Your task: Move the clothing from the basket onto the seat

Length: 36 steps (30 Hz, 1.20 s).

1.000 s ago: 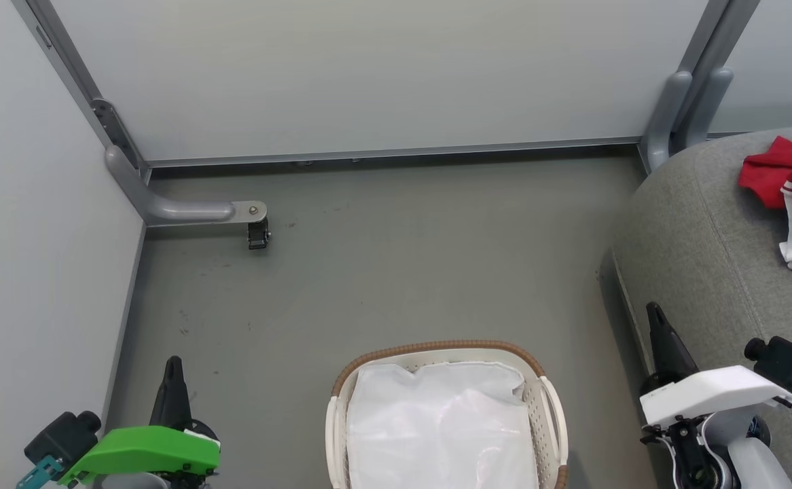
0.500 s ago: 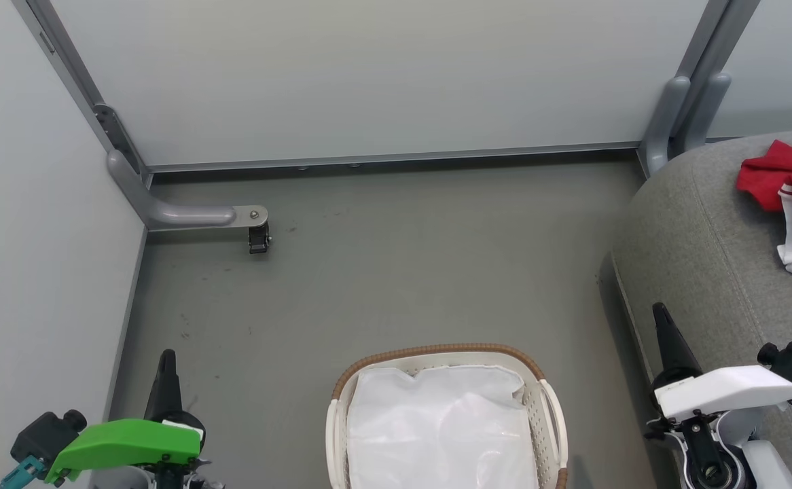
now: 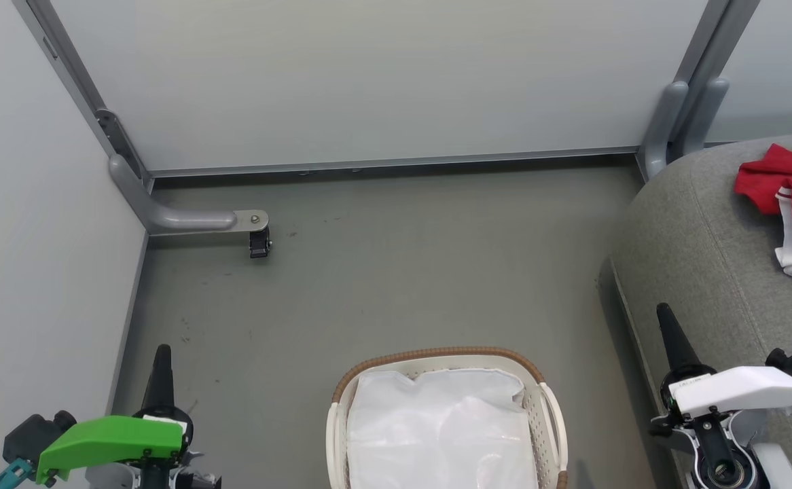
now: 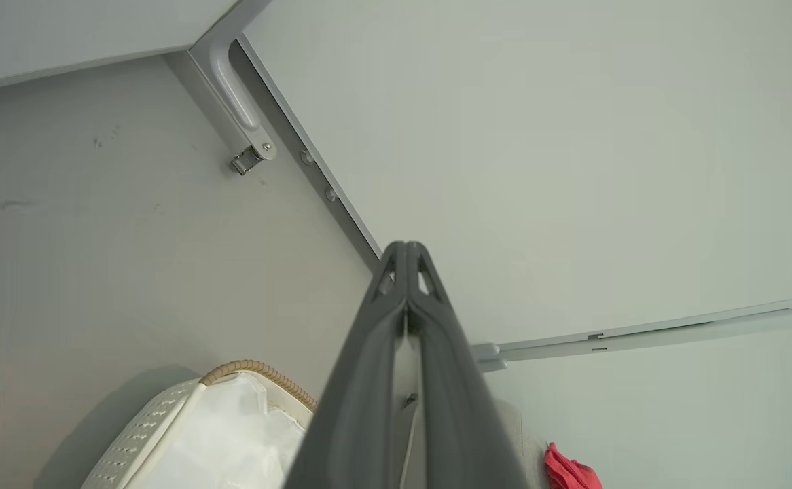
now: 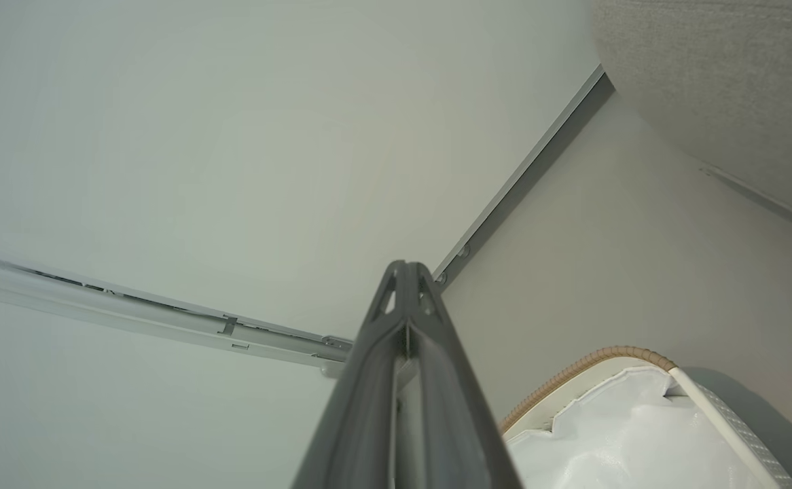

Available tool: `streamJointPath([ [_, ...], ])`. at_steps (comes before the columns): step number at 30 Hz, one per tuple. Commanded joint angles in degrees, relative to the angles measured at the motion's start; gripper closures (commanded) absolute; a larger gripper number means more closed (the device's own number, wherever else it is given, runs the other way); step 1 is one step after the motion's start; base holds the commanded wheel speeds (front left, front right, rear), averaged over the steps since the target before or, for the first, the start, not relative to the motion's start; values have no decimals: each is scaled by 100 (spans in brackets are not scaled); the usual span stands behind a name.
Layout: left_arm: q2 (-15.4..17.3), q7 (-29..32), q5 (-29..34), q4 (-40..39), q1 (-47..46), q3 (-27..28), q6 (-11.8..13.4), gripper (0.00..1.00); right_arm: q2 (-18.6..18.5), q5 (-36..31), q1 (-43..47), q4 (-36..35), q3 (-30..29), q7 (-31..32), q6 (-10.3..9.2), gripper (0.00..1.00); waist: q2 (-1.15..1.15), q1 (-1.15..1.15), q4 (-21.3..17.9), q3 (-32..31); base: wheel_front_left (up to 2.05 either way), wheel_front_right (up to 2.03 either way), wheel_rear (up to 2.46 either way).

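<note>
- Two closed, empty grippers: the left gripper (image 3: 163, 354) near left, the right gripper (image 3: 663, 314) near right.
- Between them, the oval white plastic basket (image 3: 437, 354) with brown woven rim holds a white liner sheet (image 3: 437, 428).
- Red white-striped clothing (image 3: 791, 197) lies on the grey fabric seat (image 3: 695, 258), far right.
</note>
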Motion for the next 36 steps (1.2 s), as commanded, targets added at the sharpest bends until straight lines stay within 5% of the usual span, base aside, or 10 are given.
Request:
streamJointPath([
  [1, 46, 38, -159, -62, -151, 40, -48, 100, -40, 175, 27, -76, -33, 44, -2, 100, 29, 0, 0, -7, 0, 0, 0],
  [36, 40, 515, -1650, -107, -275, 330, -212, 100, -53, 1890, 97, -173, -202, 501, -3, 100, 44, 0, -5, -152, 0, 0, 0],
])
